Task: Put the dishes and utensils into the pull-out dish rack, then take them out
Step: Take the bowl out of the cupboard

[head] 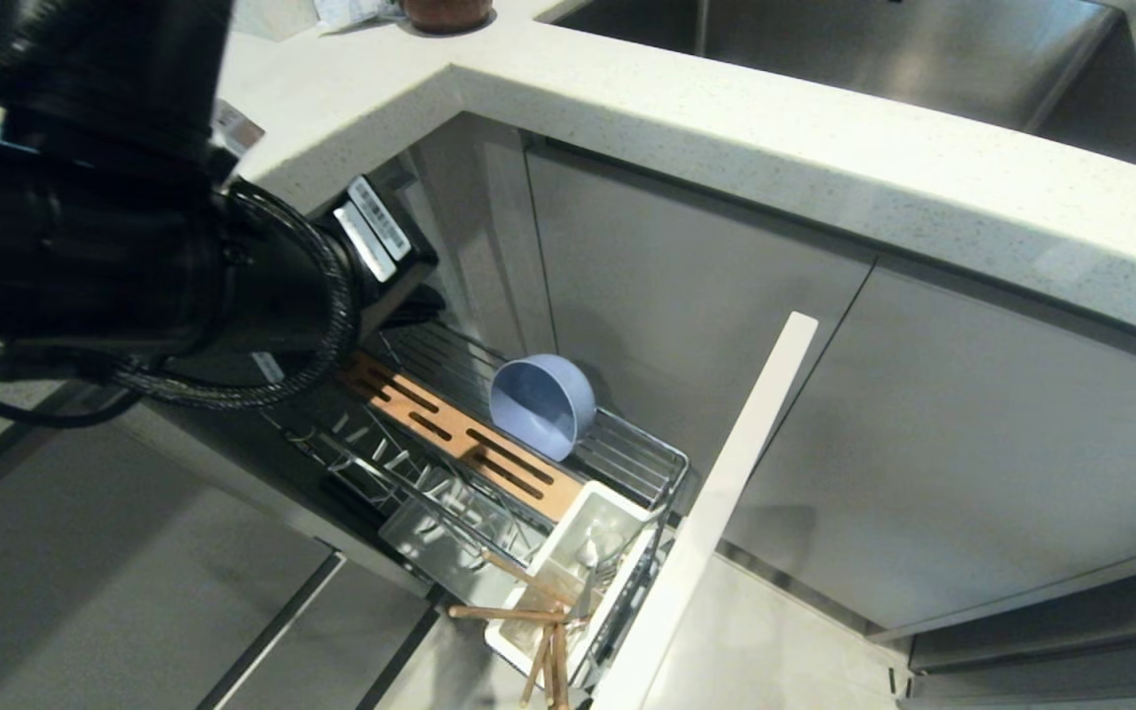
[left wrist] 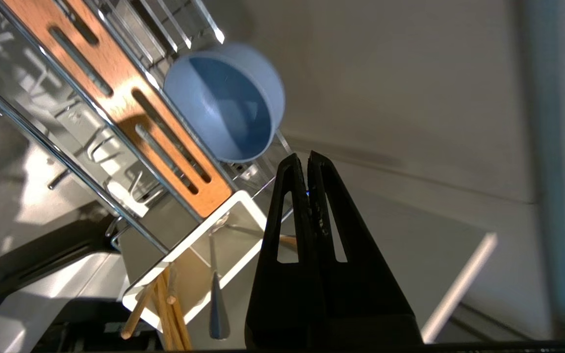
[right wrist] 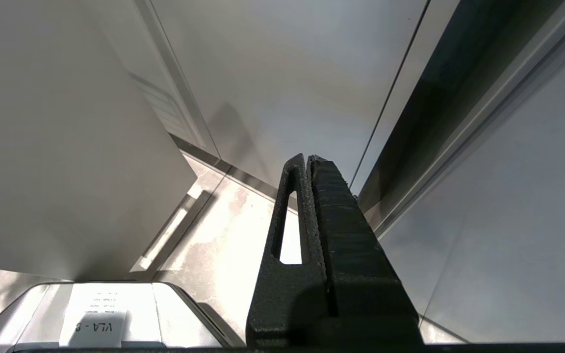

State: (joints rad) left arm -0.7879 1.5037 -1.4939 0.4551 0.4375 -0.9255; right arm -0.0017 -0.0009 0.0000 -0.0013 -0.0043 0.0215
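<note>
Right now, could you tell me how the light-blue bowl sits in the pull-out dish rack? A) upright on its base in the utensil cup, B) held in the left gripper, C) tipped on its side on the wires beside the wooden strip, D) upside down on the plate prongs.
C: the light-blue bowl lies tipped on the pull-out dish rack wires beside the wooden strip, its opening facing sideways.
</note>
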